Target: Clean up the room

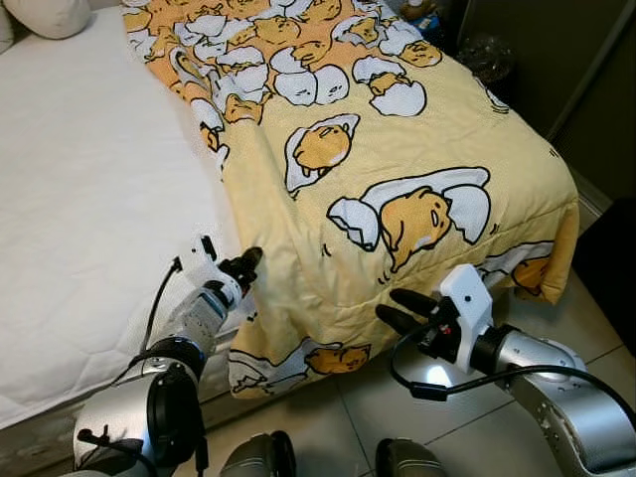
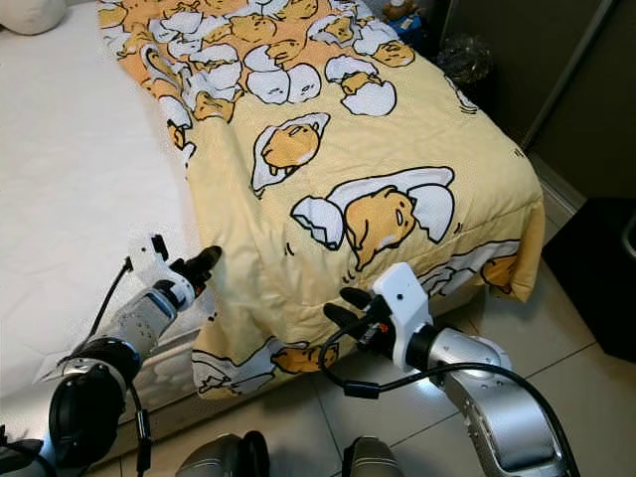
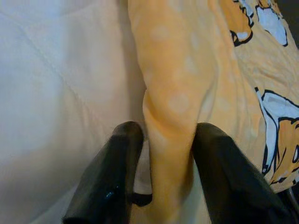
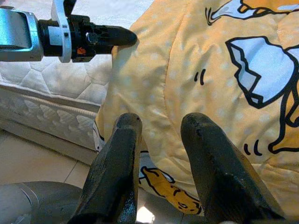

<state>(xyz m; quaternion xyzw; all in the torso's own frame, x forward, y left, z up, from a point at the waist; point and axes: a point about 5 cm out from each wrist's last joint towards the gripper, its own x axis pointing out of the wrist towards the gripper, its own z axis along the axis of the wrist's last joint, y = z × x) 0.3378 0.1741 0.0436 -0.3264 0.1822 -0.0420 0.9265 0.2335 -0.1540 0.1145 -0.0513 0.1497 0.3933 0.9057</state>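
Left gripper [image 3: 163, 154] pinched yellow cartoon-print quilted blanket [image 1: 397, 179] at its left edge | right gripper [image 1: 397, 308] parted, empty, just before blanket's foot hem | blanket's long axis ran away from robot

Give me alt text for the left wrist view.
The left gripper pinches a fold at the edge of a yellow cartoon-print blanket between its two black fingers, over a white quilted mattress.
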